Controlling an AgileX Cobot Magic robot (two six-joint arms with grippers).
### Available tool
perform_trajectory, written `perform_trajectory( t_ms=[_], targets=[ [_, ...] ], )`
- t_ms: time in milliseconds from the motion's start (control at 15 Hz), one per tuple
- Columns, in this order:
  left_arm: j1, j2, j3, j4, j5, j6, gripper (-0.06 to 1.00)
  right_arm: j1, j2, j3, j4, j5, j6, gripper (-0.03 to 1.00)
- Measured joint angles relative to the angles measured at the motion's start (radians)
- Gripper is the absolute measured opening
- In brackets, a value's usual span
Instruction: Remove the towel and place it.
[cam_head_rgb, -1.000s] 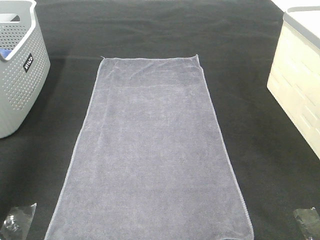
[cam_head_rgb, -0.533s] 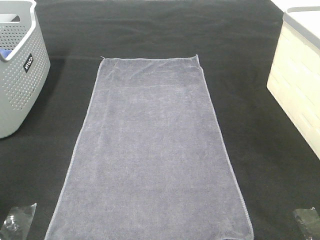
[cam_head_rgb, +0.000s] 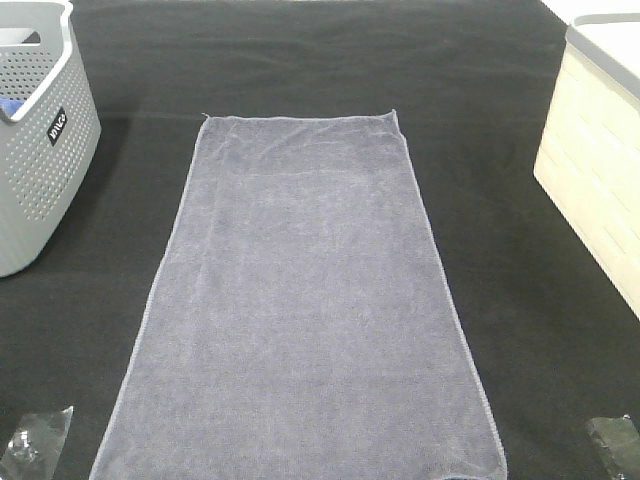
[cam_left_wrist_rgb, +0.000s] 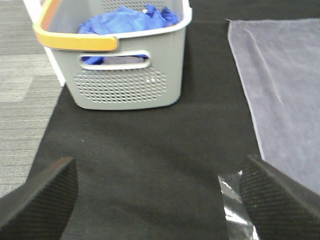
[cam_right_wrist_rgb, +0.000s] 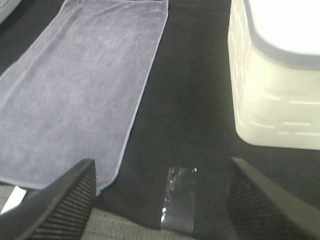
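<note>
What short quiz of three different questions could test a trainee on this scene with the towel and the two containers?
1. True or false: the towel lies flat and spread out on the black mat.
2. What is inside the grey basket?
A. blue cloth
B. nothing
C. a bottle
3. Fill in: both the left end effector and the right end effector are ____ and hold nothing.

Key:
1. True.
2. A: blue cloth shows over the rim in the left wrist view.
3. Open.
</note>
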Motion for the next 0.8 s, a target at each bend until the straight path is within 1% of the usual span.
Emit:
perform_trajectory(
  t_ms=[133,267,333,400,467,533,800],
  targets=[
    [0.000,0.000,0.047,-0.057,0.000,0.064,0.83,0.000,-0.004,0.073,0.007,0.000,-0.020,0.71],
    [0.001,0.000,0.105,-0.100,0.009,0.083,0.83,0.000,-0.004,0.141,0.015,0.002,-0.025,0.71],
    [0.002,0.000,0.114,-0.100,0.003,0.085,0.82,0.000,-0.004,0.151,0.018,-0.005,-0.035,0.71],
    [0.004,0.000,0.120,-0.106,-0.022,0.085,0.82,0.000,-0.004,0.159,0.021,-0.033,-0.050,0.71],
    [0.004,0.000,0.133,-0.106,-0.062,0.081,0.82,0.000,-0.004,0.179,0.023,-0.074,-0.052,0.71],
    [0.004,0.000,0.153,-0.100,-0.103,0.064,0.82,0.000,-0.003,0.189,0.023,-0.095,-0.052,0.71],
    [0.005,0.000,0.163,-0.100,-0.124,0.050,0.82,0.000,-0.003,0.193,0.023,-0.106,-0.052,0.71]
  ],
)
